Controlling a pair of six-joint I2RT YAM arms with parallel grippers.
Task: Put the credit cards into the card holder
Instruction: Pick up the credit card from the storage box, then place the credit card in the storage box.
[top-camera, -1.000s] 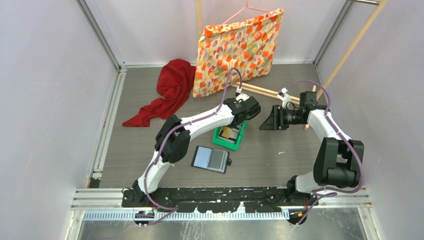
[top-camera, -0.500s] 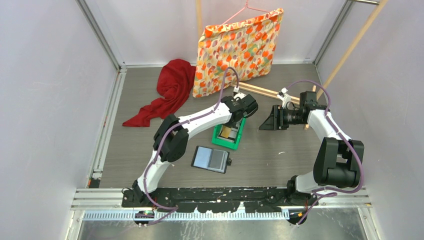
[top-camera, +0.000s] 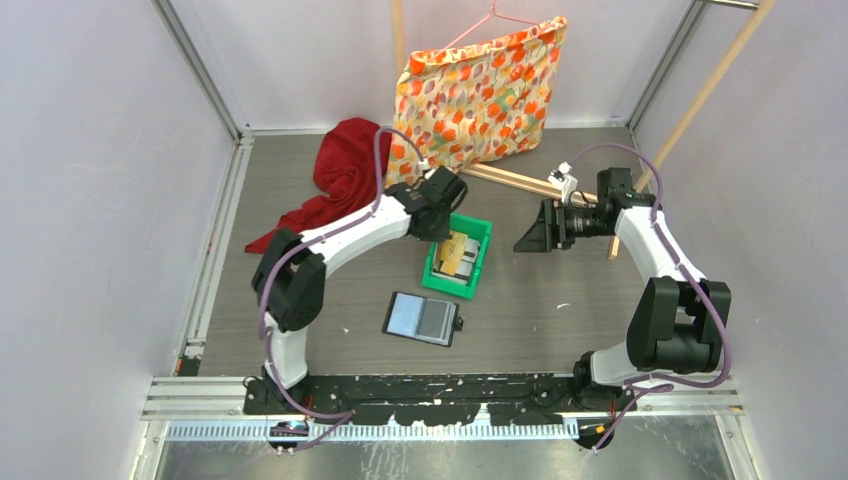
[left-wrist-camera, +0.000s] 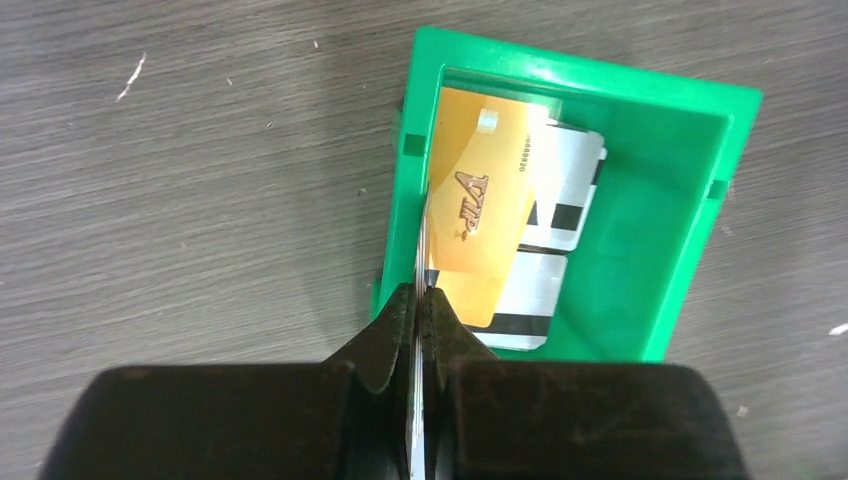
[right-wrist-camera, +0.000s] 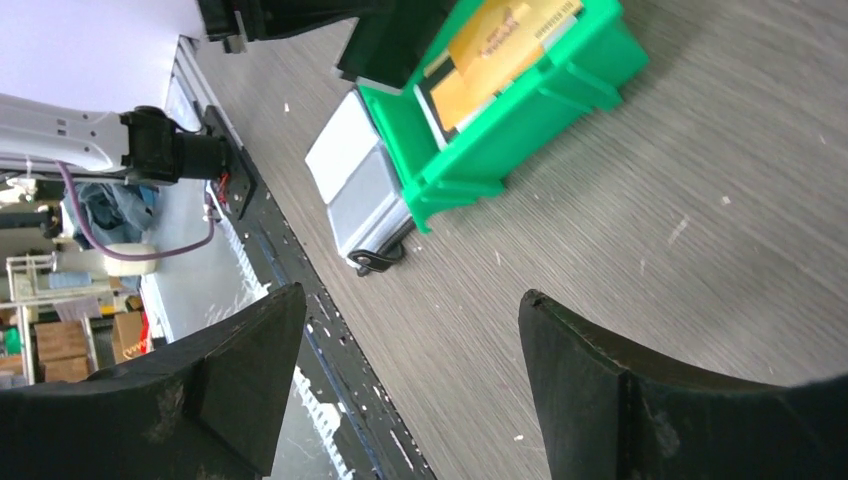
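The left gripper (left-wrist-camera: 420, 297) has tilted above the green plastic tray (left-wrist-camera: 650, 200), clamping a thin pale card (left-wrist-camera: 423, 250) edge-up, its long axis along the tray's left wall. The right gripper (right-wrist-camera: 412, 295) gapes wide to the tray's right.

The tray (left-wrist-camera: 600, 88) is green, one card (left-wrist-camera: 478, 215) gold, other cards (left-wrist-camera: 568, 190) white with black stripes.

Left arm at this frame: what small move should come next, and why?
Probably raise the left gripper clear of the green tray, to hand the card to the right gripper. The left jaws look shut on a thin card held edge-on over the tray's wall, and the right gripper is open beside the tray.
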